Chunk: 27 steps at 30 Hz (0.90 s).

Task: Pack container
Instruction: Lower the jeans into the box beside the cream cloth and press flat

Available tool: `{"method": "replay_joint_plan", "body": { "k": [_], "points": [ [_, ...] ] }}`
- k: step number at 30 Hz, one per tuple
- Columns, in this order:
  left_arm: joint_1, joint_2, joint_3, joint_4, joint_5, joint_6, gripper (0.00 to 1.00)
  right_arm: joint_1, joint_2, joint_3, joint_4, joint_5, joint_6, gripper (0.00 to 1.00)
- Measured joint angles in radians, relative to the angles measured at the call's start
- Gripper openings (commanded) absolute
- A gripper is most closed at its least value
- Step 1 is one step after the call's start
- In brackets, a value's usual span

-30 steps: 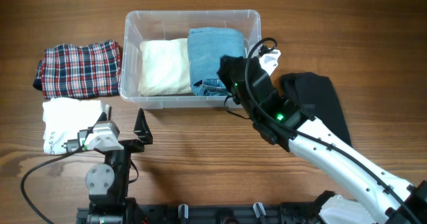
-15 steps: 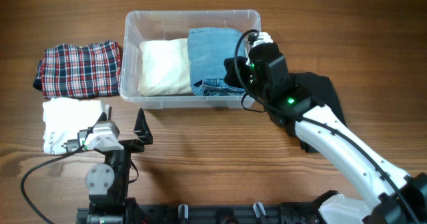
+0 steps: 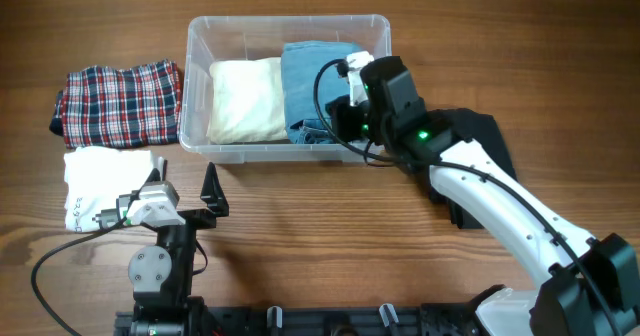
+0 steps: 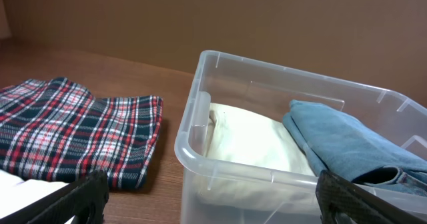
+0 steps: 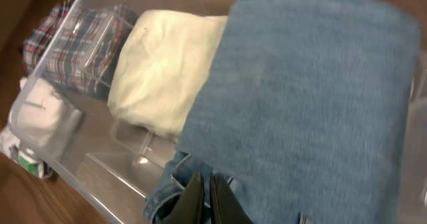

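The right hand [image 5: 207,201] has its two dark fingers drawn together, with only a sliver of gap and nothing visibly caught between them. It hangs just above the near edge of the folded blue denim garment [image 5: 313,97]. The garment's top face is a soft, even weave, and its lower edge shows seamed, rumpled layers. From overhead, this hand sits within the outline of the clear rectangular plastic container [image 3: 200,36]. The container is a smooth, glossy bin with rounded corners and a thick rim, and it stands on the far half of the brown wood-grain desk [image 3: 300,226]. Inside it, touching the denim's left side, lies a folded cream cloth [image 3: 245,98], plump and matte. Outside the container, under the right arm, a black cloth [image 3: 490,141] lies flat on the desk.

The left hand [image 4: 212,184] is spread wide and holds nothing, just off the container's near-left corner. Left of the container lies a red, white and blue plaid cloth [image 3: 120,101], and a white folded cloth [image 3: 100,171] lies just in front of it.

Half a second ago the right hand was further right; it has shifted leftward over the denim. A second ago it sat higher, over the container's right side. The left hand, the container and every cloth have stayed where they were.
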Motion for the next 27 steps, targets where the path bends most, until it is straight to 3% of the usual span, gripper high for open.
{"method": "replay_joint_plan", "body": {
  "k": [9,17,27],
  "points": [
    [0.000,0.000,0.000,0.000,0.000,0.000,1.00,0.000,0.035,0.012,-0.002,0.000,-0.140,0.04],
    [0.000,0.000,0.000,0.000,0.000,0.000,1.00,0.026,0.221,0.018,0.059,0.000,-0.149,0.04],
    [0.000,0.000,0.000,0.000,0.000,0.000,1.00,0.030,0.248,0.042,0.057,0.002,-0.149,0.04]
  ]
}}
